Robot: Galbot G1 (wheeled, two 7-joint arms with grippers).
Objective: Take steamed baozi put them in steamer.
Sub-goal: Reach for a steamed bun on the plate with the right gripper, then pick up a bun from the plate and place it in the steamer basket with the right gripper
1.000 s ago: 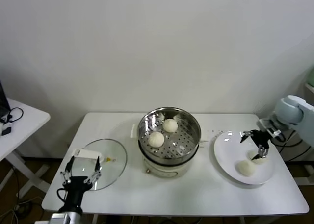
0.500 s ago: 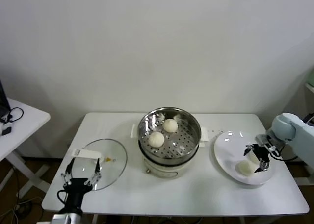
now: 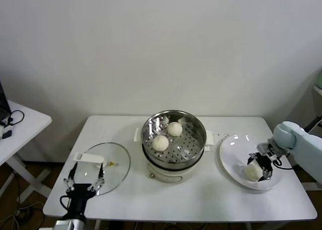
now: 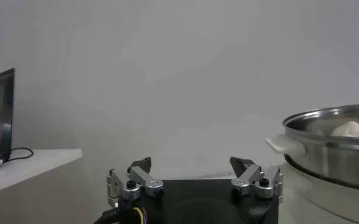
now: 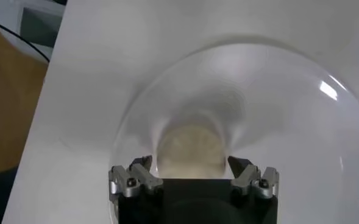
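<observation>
The steel steamer (image 3: 190, 139) stands on its cream cooker base at the table's middle. Two baozi (image 3: 160, 143) (image 3: 174, 129) lie in it. A third baozi (image 3: 249, 173) lies on the white plate (image 3: 231, 152) at the right. My right gripper (image 3: 257, 168) is low over the plate, open, with its fingers either side of that baozi. The right wrist view shows the baozi (image 5: 189, 146) between the spread fingers of the right gripper (image 5: 189, 162). The fourth baozi is hidden. My left gripper (image 3: 83, 181) is parked open at the front left. It also shows in the left wrist view (image 4: 191, 169).
A round glass lid (image 3: 106, 165) with a white handle lies left of the steamer, just beyond the left gripper. The steamer's rim (image 4: 325, 119) shows in the left wrist view. A second white table (image 3: 20, 124) stands at far left. The plate (image 5: 277, 109) sits near the table's right edge.
My right gripper has come down from above the plate's far side and moved forward. It now straddles the front baozi. The left arm has stayed put.
</observation>
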